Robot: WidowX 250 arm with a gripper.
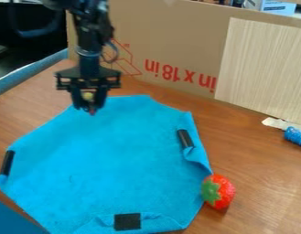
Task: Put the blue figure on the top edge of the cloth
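Gripper (89, 108) points down above upper-left edge of cloth (115, 155), pinching small yellow-and-red thing (88, 96).

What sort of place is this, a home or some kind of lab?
Probably a robot lab or test bench: a robot arm hangs over a table, with cardboard standing behind as a backdrop and a cloth laid out.
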